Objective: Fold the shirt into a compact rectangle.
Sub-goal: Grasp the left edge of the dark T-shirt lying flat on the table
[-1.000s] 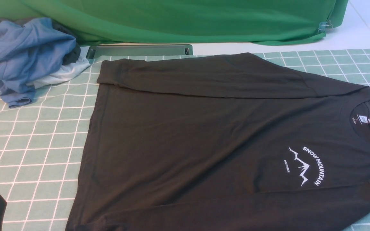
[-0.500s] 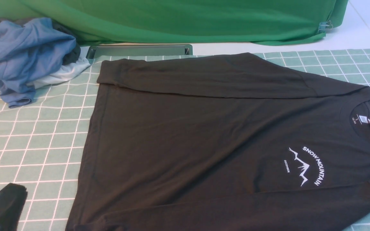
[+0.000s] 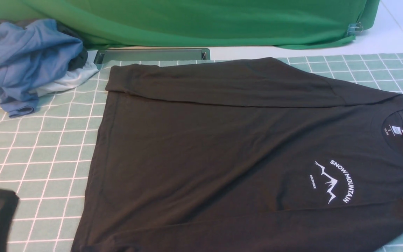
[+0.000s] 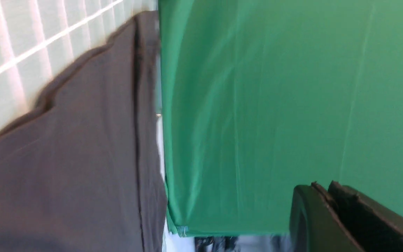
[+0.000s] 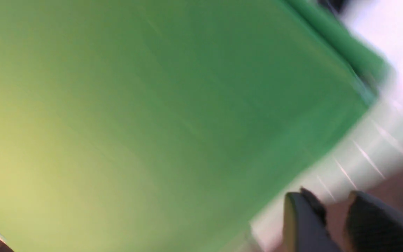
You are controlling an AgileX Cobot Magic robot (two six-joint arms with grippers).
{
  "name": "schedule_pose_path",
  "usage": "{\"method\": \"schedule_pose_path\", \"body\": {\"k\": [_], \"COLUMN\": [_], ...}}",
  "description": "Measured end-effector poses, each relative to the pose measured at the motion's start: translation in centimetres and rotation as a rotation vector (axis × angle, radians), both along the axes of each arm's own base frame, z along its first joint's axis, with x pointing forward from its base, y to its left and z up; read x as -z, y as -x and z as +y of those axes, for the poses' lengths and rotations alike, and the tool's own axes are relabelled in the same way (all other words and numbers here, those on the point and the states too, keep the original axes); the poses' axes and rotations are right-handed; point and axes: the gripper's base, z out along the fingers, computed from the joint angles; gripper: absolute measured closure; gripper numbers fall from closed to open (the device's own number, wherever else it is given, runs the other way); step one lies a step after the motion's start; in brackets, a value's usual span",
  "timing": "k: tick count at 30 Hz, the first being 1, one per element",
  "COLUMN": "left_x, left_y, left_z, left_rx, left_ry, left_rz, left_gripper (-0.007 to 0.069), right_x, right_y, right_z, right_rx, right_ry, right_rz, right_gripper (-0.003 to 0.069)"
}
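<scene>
Lying flat on the green checked tabletop is the big black long-sleeved knit shirt, sleeves folded over it. The left fingers are pressed together, empty. The right fingers show a small gap, empty. A blue and white clothes heap sits near its far left corner.

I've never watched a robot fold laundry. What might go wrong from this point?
1. The far sleeve lies folded over the shirt; a pinch there may catch only one layer, or drag the fold open.
2. The blue and white clothes heap sits near the shirt's far left corner, so a sweeping fold might snag it.
3. The left gripper is shut and would need to open before grasping.
</scene>
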Motion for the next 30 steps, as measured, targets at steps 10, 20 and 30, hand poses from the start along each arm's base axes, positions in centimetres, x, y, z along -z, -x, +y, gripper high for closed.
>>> {"method": "schedule_pose_path", "body": {"k": [10,20,30], "left_x": [-14.9,-5.2,-0.8], "left_y": [-0.2,-9.0,-11.7], "left_z": [-3.0,-1.6,-1.7], "left_rx": [0.381,0.786,0.793], "left_ry": [-0.616,-0.803,-0.753], "left_rz": [0.083,0.871,1.067], "left_gripper": [0.0590,0.0590,0.0590], "right_x": [-15.6,-13.3,-12.7], "right_y": [0.7,-4.7,-6.0], "right_z": [1.6,2.6,2.7], "right_rx": [-0.126,-0.496,-0.515], "right_ry": [0.800,1.023,1.023], "right_rz": [0.340,0.890,0.925], "right_gripper": [0.0627,0.0617,0.0585]}}
